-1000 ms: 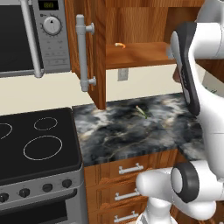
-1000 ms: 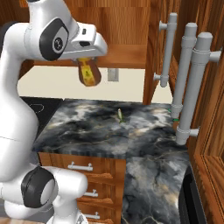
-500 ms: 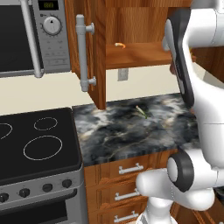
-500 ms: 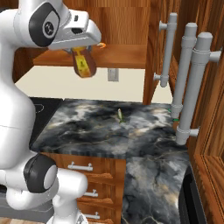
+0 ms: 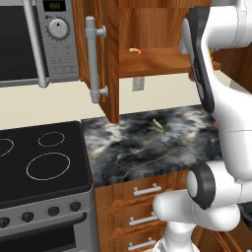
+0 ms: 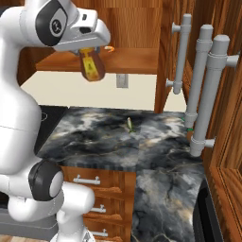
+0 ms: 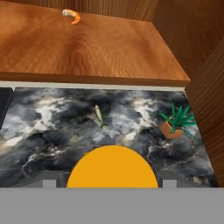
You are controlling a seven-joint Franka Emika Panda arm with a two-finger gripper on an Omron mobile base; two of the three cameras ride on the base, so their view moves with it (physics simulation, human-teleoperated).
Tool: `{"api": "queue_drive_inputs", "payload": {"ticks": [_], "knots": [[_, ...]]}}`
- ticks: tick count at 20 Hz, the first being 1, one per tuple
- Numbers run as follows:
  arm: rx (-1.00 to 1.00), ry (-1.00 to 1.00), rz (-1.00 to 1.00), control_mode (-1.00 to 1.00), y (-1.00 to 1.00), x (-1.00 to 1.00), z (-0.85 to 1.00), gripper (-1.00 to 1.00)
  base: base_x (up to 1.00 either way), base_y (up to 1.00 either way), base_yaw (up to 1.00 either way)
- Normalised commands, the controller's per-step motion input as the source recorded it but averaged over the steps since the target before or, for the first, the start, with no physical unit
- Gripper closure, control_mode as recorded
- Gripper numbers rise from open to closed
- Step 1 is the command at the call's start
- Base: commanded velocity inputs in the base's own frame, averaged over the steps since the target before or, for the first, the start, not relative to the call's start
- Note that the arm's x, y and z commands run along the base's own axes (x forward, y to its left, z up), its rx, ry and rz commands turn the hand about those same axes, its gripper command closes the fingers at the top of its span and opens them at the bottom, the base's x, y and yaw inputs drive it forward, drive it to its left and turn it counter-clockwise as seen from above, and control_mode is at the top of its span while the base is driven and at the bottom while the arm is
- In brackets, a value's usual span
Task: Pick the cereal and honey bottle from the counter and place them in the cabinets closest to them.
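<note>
My gripper [image 6: 89,56] is shut on the honey bottle [image 6: 91,67], an amber bottle with a yellow label. It hangs tilted in the air just in front of the open cabinets' lower shelf [image 6: 132,61], at about shelf height. In the hand view the bottle's orange cap [image 7: 112,168] sits between my fingertips, with the shelf [image 7: 87,48] ahead and the marbled counter [image 7: 57,127] below it. The cereal is out of view.
A small orange curled thing [image 7: 71,15] lies at the back of the shelf. A thin green bit [image 5: 160,125] and a potted plant [image 7: 176,121] sit on the counter. Open cabinet doors with grey bar handles [image 5: 93,59] [image 6: 208,94] flank the opening. Microwave [image 5: 34,39] and stove [image 5: 39,157] are to the left.
The arm has carried the honey bottle a little higher and closer to the shelf edge. The grip on it is unchanged.
</note>
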Motion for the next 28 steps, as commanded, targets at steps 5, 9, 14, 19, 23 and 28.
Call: {"api": "queue_drive_inputs", "payload": {"ticks": [5,9,14,19,23,28], "knots": [[0.0,0.0,0.0,-1.0,0.05,0.29,0.0,1.0,0.0,0.0,0.0],[0.0,0.0,-0.01,-1.0,0.08,0.33,0.02,1.0,0.0,0.0,0.0],[0.0,0.0,-0.01,-1.0,0.07,0.38,0.05,1.0,0.0,0.0,0.0],[0.0,0.0,-0.01,-1.0,0.06,0.42,0.06,1.0,0.0,0.0,0.0],[0.0,0.02,-0.01,-1.0,0.07,0.47,0.07,1.0,0.0,0.0,0.0],[0.0,0.02,0.0,-1.0,0.0,0.5,0.04,1.0,0.0,0.0,0.0]]}}
